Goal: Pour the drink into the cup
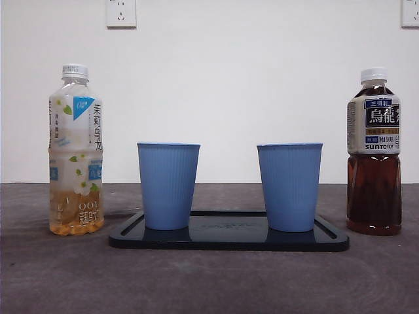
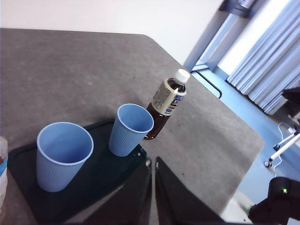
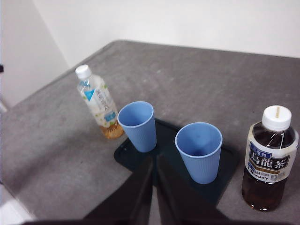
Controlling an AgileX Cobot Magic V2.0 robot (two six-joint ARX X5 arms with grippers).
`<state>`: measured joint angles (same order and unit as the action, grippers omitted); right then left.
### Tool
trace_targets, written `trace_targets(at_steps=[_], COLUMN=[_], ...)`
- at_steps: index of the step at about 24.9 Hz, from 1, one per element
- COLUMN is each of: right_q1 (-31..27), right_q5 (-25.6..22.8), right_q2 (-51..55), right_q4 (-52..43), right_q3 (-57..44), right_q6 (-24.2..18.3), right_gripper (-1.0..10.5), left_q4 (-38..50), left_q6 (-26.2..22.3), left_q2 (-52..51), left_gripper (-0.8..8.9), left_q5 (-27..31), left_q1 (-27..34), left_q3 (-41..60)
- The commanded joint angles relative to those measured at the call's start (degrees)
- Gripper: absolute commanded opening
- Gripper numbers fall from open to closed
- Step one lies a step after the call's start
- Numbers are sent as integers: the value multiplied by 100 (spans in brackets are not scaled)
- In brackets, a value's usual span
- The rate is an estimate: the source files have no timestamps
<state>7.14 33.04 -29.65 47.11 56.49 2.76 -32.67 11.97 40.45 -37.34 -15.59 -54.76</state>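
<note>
black pincer point(image 2: 153, 187) jaws — flat, tapering (both arms)

Grey felt-like table top point(image 1: 209, 281), rounded corner. Plain white wall point(image 1: 229, 78) directly behind it; two wall sockets, one point(image 1: 121, 12) high above table's left part, another point(image 1: 410, 12) at far right. Beyond the table's corner: pale blue floor point(image 2: 262, 145), grey-blue curtains point(image 2: 276, 70), bright window point(image 2: 241, 40).

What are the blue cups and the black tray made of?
The two blue cups look like thin matte plastic, going by their fine vertical ribs, though coated paper is possible. The black tray looks like glossy hard plastic: the cups reflect in it.
</note>
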Motion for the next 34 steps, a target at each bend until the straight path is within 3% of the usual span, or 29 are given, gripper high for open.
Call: trace_targets(at_steps=[1,7,9,12,14,18,26,34], right_q1=[28,28,28,28,28,28,28,28], right_q5=[15,-90,-164,-160,-160,-157,-173,-920], right_q2=[-31,-22,-24,-26,-26,-26,-57,-260], right_q4=[-50,-85,-83,-83,-81,-76,-76,-315], right_q3=[76,76,76,76,76,76,59,-304], right_q6=[-199,-199,-197,-192,-177,-122,153,337], right_gripper=[12,25,96,298,434,540,539,536], left_q4=[105,114,114,114,114,114,90,50], left_q6=[-286,-382,-382,-382,-382,-378,-356,-356], left_q2=[26,31,31,31,31,31,35,173], left_gripper=[11,98,213,441,537,560,560,559], left_q5=[-13,-11,-11,-11,-11,-11,-11,7], left_q1=[-28,-28,-28,-28,-28,-28,-28,-31], left_q3=[-133,-133,-133,-133,-133,-133,-133,-133])
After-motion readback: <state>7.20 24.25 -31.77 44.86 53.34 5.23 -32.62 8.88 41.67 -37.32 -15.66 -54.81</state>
